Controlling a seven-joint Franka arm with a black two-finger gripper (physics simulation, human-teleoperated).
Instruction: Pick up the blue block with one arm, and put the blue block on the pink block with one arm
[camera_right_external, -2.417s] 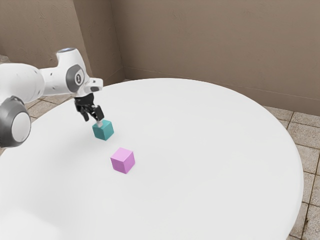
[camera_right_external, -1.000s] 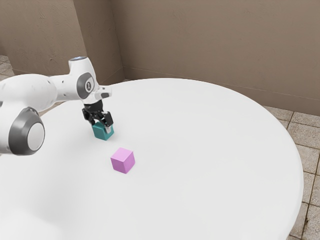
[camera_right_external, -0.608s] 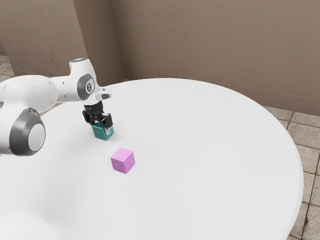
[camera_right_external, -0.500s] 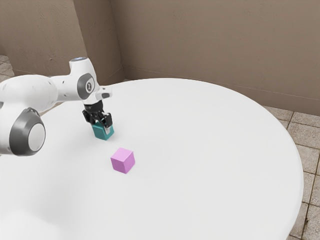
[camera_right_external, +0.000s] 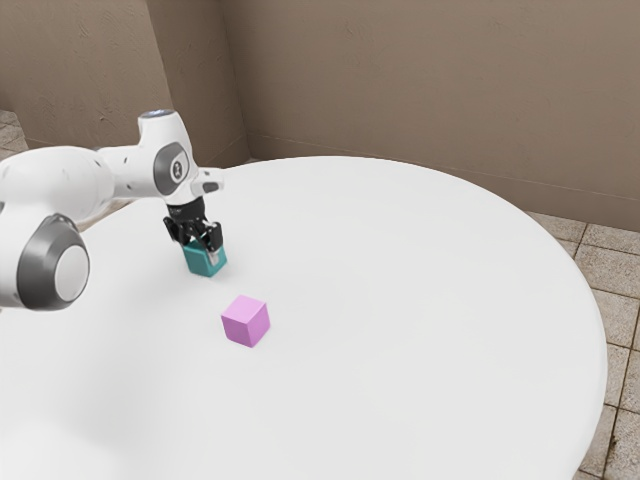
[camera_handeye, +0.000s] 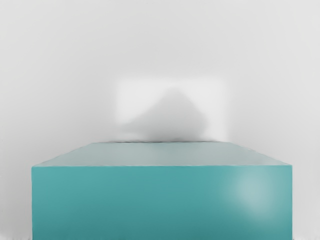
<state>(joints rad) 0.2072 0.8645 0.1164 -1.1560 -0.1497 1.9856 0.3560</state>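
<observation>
The blue block (camera_right_external: 206, 263) looks like a light, rigid cube with smooth flat faces, best pinched across two opposite sides. It is held just above the white table (camera_right_external: 420, 300), near the pink block (camera_right_external: 246, 321) but apart from it. The gripper (camera_right_external: 203, 247) stands upright over it, its fingers clamped against its upper sides.

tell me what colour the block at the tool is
Teal block, clearest in the wrist view.
</observation>
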